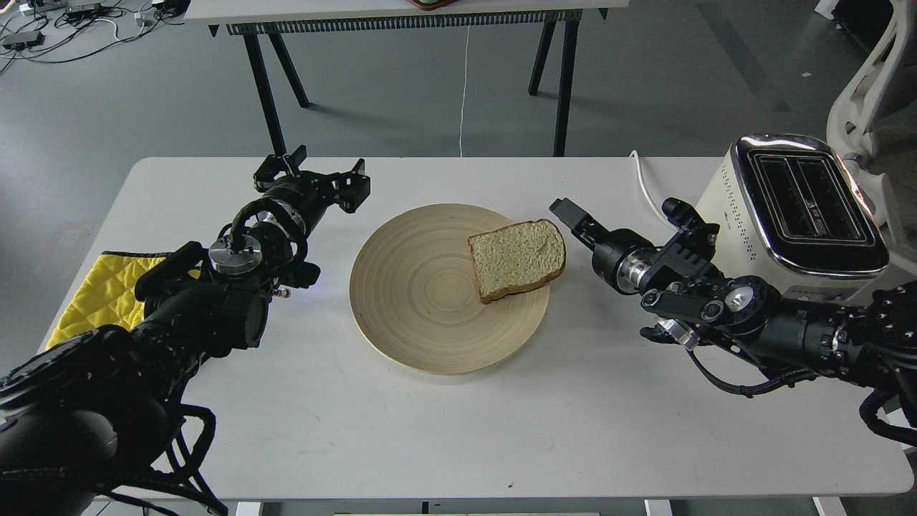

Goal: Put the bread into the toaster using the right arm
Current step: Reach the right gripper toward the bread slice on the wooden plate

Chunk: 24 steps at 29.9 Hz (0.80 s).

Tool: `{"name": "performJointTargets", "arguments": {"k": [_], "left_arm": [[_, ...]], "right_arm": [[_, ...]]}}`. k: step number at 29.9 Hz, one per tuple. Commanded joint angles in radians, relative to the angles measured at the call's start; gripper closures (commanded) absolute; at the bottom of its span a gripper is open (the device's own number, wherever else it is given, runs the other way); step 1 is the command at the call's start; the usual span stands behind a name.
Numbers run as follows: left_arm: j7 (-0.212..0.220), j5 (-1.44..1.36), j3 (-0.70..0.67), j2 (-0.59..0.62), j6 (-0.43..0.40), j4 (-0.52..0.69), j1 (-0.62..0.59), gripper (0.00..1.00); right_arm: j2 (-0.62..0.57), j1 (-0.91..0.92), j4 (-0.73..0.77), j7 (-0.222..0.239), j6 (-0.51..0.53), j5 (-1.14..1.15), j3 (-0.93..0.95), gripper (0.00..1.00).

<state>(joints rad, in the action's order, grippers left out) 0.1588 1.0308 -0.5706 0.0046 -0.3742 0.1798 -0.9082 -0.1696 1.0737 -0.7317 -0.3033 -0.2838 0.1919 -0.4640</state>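
The bread (517,258), a pale slice with a brown crust, lies flat on the right side of a round wooden plate (401,330) at mid-table. The cream-white toaster (795,208) with a chrome top and two dark slots stands at the table's right edge. My right gripper (568,213) hovers just right of the bread, close to its upper right corner, apart from it; its fingers cannot be told apart. My left gripper (309,174) is open and empty, left of the plate.
A yellow quilted cloth (100,287) lies at the table's left edge under my left arm. The toaster's white cord (642,185) runs off the back edge. A second table (401,14) stands behind; a white chair (870,79) stands at the far right.
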Motion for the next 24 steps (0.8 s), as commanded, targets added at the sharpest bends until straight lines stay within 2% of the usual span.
{"name": "performJointTargets", "arguments": {"k": [1,8,18,24], "left_arm": [[0.001,0.000,0.000,0.000,0.000,0.000,0.000,0.00],[0.001,0.000,0.000,0.000,0.000,0.000,0.000,0.00],[-0.001,0.000,0.000,0.000,0.000,0.001,0.000,0.00],[0.001,0.000,0.000,0.000,0.000,0.000,0.000,0.00]], "right_arm": [[0.001,-0.001,-0.014,0.003,0.000,0.003,-0.001,0.04],[0.001,-0.001,-0.043,0.003,0.000,0.006,-0.002,0.08],[0.007,-0.001,-0.074,0.003,0.005,0.009,-0.004,0.23],[0.006,-0.003,-0.077,0.004,0.005,0.011,-0.007,0.27]]}}
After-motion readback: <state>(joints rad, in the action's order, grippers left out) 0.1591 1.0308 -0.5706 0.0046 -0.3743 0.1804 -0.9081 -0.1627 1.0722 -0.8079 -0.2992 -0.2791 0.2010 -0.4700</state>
